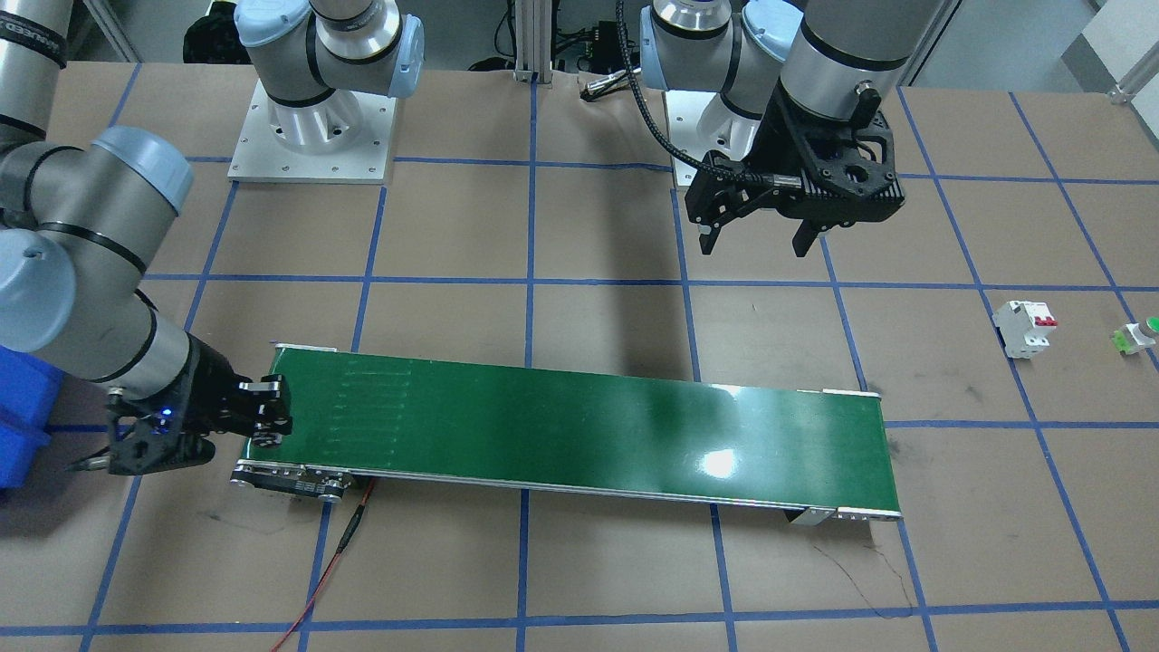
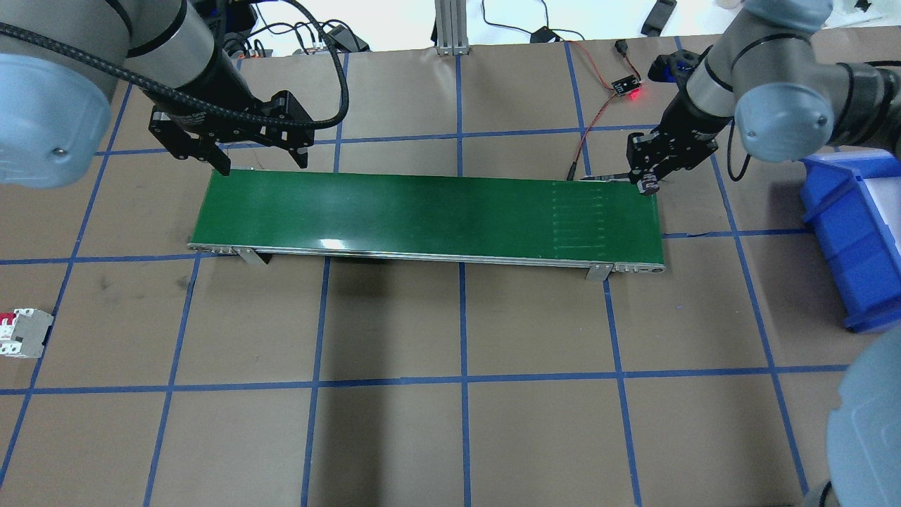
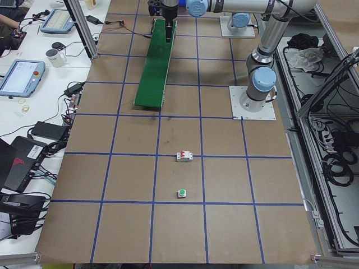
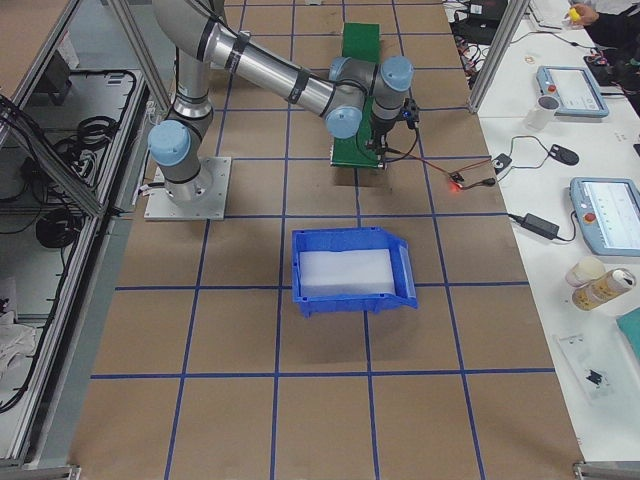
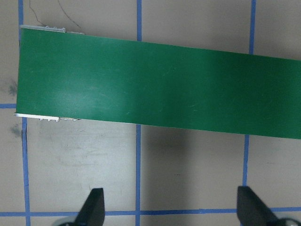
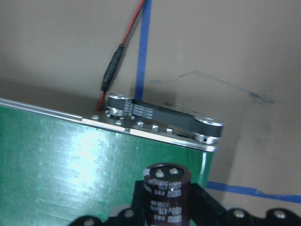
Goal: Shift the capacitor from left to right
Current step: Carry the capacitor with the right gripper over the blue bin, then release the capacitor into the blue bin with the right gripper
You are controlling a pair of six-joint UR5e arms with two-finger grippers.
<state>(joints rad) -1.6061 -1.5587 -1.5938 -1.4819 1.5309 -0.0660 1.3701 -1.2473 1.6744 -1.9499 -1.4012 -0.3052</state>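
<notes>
The capacitor (image 6: 167, 190), a short black cylinder with a metallic top, lies on its side between the fingers (image 6: 203, 201) of my right gripper (image 6: 167, 209), which is shut on it. It is held just above the right end of the green conveyor belt (image 2: 422, 211), close to the belt's far corner (image 6: 207, 141). The overhead view shows the right gripper (image 2: 647, 183) at that corner, and the front-facing view shows it (image 1: 270, 418) there too. My left gripper (image 2: 260, 156) is open and empty and hovers above the belt's left end; its spread fingertips (image 5: 96, 202) show below the belt (image 5: 160, 84).
A white circuit breaker (image 1: 1025, 328) with red switches and a green-capped push button (image 1: 1136, 337) lie on the table beyond the belt's left end. A blue bin (image 2: 855, 232) sits to the right of the belt. A red wire (image 1: 335, 561) runs from the belt's right end.
</notes>
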